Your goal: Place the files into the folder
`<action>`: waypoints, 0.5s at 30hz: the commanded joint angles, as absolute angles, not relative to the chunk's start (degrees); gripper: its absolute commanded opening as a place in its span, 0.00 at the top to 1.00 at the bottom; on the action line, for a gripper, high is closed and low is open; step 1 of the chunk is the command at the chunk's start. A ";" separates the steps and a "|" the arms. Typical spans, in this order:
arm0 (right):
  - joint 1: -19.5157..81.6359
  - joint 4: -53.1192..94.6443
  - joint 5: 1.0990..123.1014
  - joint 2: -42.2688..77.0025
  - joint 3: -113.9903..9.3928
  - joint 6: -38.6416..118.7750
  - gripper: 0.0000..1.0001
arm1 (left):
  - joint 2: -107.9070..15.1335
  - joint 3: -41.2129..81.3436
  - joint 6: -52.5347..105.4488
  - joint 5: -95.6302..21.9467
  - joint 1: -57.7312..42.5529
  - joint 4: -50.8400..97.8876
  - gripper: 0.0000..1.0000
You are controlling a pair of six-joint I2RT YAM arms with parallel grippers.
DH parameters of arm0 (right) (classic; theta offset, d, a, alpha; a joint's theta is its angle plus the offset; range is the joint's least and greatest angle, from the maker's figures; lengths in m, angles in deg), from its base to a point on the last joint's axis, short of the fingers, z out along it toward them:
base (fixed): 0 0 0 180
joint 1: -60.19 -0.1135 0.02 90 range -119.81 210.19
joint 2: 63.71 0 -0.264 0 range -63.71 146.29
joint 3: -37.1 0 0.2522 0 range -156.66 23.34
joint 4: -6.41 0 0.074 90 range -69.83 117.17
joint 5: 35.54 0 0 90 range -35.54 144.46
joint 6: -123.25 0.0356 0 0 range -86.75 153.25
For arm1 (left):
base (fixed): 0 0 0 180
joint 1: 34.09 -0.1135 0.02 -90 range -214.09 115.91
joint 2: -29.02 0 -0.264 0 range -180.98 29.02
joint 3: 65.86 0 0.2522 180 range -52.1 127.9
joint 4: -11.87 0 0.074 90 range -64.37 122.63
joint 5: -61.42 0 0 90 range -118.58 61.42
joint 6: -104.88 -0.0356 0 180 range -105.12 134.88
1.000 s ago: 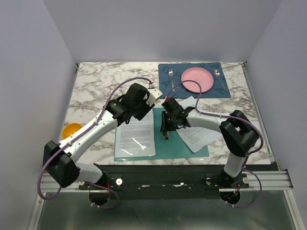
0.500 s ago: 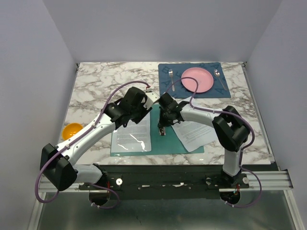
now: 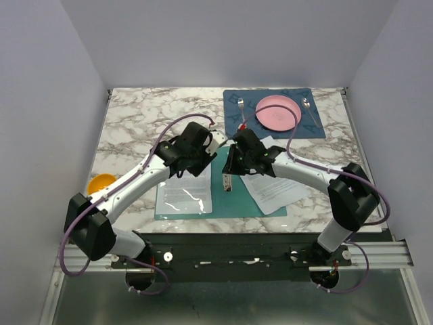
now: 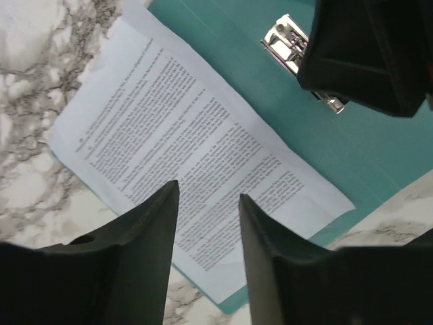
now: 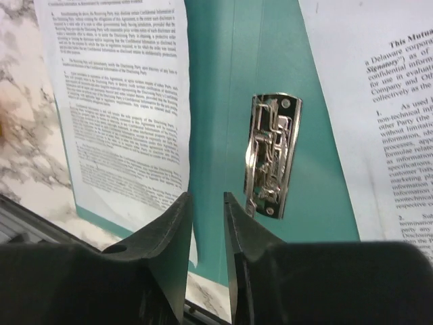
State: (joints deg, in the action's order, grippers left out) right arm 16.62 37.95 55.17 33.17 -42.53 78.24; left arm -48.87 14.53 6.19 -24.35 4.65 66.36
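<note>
If the right tool (image 5: 206, 227) pushes down on the folder (image 3: 233, 203) and drags, the thin teal cover could slide on the smooth marble surface (image 3: 135, 122). The files (image 3: 274, 186) would slide with it.

One sheet (image 5: 122, 101) lies flat on the left half of the open folder. The other files lie on the right, partly on the folder and partly off it on the surface, so they are not all in yet. These loose sheets are thin and floppy. A pinch at one edge could bend or crease them, or lift only the top one.

The shiny metal clip (image 5: 270, 156) in the middle is hard and bumpy, and a sheet edge could catch on it.

The right tool hangs over the back end of the clip. Its jaws are only a little apart, with nothing in them that I can see. The left tool (image 4: 206, 217) hangs over the left sheet, jaws a bit less than half open, holding nothing.
</note>
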 commanded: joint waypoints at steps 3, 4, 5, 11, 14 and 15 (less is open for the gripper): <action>18.44 29.68 59.72 30.33 -31.79 77.99 0.69 | -52.71 17.68 10.04 -32.69 4.67 66.85 0.58; 19.05 28.70 60.43 30.24 -30.03 78.08 0.70 | -53.15 17.94 10.39 -33.49 4.67 66.67 0.59; 19.40 27.82 60.87 30.33 -29.41 78.16 0.70 | -53.59 18.03 10.74 -34.63 4.76 66.32 0.59; 20.90 24.48 64.03 32.79 -28.00 77.64 0.71 | -56.67 17.15 12.06 -38.16 6.16 61.49 0.60; 21.51 22.63 65.27 33.58 -26.94 77.72 0.72 | -59.30 17.68 13.03 -39.04 6.34 59.64 0.60; 21.52 21.85 65.53 33.58 -26.33 77.81 0.72 | -60.79 18.12 13.21 -39.13 6.43 59.29 0.60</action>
